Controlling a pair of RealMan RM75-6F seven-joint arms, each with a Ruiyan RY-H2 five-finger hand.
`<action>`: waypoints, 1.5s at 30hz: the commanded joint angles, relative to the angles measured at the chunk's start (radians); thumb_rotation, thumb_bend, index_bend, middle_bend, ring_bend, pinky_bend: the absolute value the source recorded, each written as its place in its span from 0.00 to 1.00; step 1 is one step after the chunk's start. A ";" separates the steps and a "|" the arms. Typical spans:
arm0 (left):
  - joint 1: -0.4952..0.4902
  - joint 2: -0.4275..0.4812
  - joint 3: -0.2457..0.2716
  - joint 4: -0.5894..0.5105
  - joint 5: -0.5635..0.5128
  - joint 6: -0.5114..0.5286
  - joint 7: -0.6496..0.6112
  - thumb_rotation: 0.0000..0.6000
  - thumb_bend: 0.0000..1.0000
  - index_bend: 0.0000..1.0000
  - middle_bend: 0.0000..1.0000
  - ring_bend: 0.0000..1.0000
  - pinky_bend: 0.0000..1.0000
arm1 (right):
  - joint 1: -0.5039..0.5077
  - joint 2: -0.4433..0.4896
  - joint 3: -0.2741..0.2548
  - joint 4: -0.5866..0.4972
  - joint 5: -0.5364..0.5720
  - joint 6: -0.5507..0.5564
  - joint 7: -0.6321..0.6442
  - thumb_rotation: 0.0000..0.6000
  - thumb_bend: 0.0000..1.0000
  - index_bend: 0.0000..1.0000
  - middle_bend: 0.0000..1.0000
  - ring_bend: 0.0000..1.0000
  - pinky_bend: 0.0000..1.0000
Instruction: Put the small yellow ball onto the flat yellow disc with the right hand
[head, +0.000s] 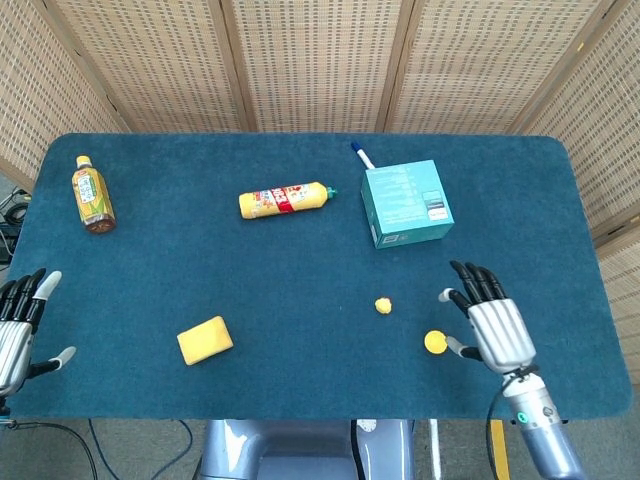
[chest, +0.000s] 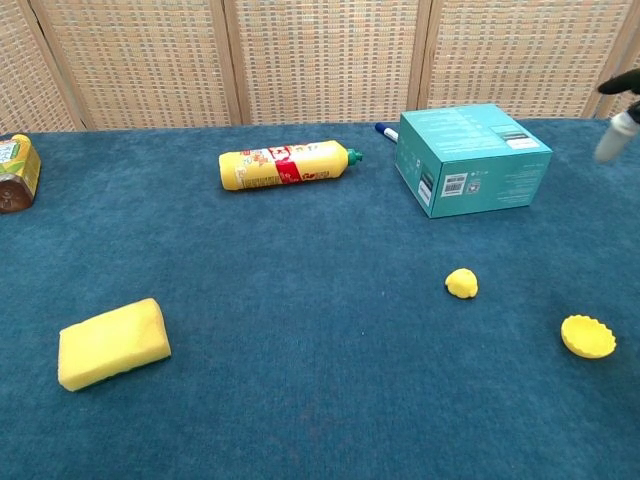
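The small yellow ball lies on the blue table near the front right. The flat yellow disc lies a little right of it and nearer the front edge. My right hand hovers open just right of the disc, fingers spread and empty; only its fingertips show at the right edge of the chest view. My left hand is open at the table's front left corner, holding nothing.
A teal box stands behind the ball, with a blue-capped marker behind it. A yellow sauce bottle lies mid-table, a tea bottle at far left, and a yellow sponge at front left.
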 joint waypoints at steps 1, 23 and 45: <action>-0.002 0.000 0.000 0.002 -0.003 -0.005 -0.003 1.00 0.14 0.00 0.00 0.00 0.04 | 0.086 -0.108 0.055 -0.041 0.120 -0.079 -0.139 1.00 0.01 0.38 0.05 0.00 0.09; -0.015 -0.006 0.004 0.014 -0.007 -0.040 -0.020 1.00 0.14 0.00 0.00 0.00 0.04 | 0.295 -0.451 0.129 0.199 0.466 -0.101 -0.417 1.00 0.22 0.43 0.06 0.00 0.09; -0.022 -0.011 0.012 0.006 -0.003 -0.055 0.001 1.00 0.15 0.00 0.00 0.00 0.04 | 0.330 -0.479 0.104 0.339 0.572 -0.138 -0.383 1.00 0.24 0.41 0.04 0.00 0.08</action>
